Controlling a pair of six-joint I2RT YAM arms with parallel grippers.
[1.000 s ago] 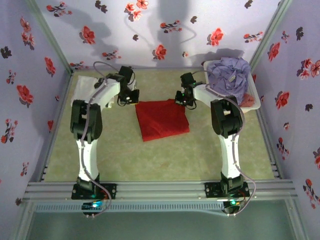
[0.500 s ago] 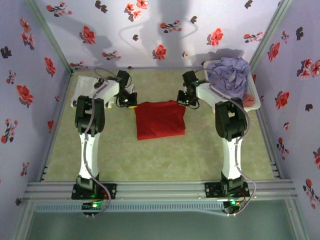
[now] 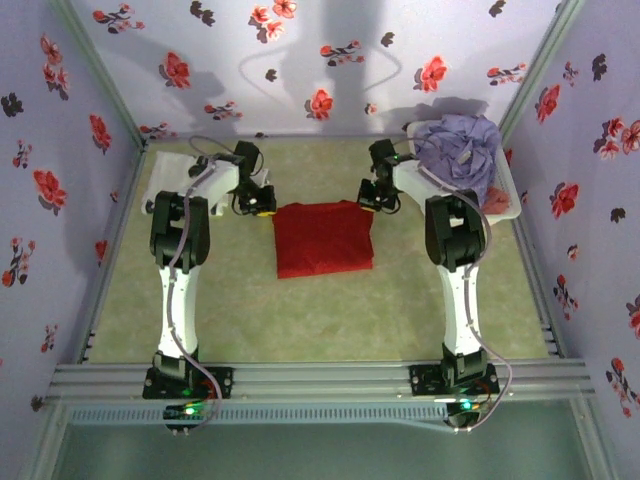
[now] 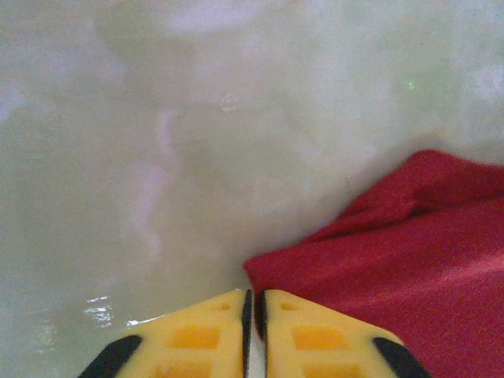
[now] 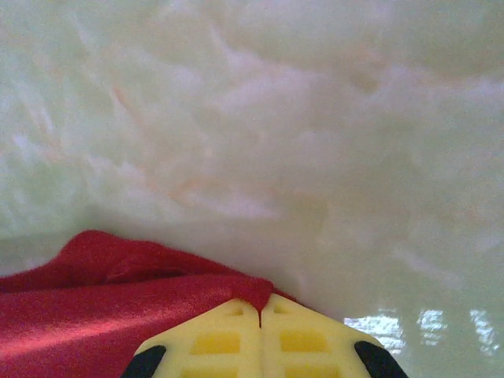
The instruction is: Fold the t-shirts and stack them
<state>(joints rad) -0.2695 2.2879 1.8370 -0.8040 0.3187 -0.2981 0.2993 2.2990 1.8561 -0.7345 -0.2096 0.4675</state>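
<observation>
Right fingers point(image 5: 248, 315) clamp the folded bright red cloth t-shirt point(image 3: 322, 238) at their tips, left fingers point(image 4: 235, 311) unclear whether gripping; uneven release could skew the fold.

The mottled pale-green table point(image 3: 300, 310) carries a folded red t-shirt point(image 3: 322, 238) towards the far middle, a white t-shirt point(image 3: 170, 165) far left and a white basket point(image 3: 511, 206) far right.

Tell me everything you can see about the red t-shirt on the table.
The red t-shirt is plain bright red soft cloth, folded into a rough rectangle with a few creases, lying flat on the pale green table toward its far middle. The right fingers are shut on its far right corner; the left fingers meet its far left corner, grip unclear.
</observation>
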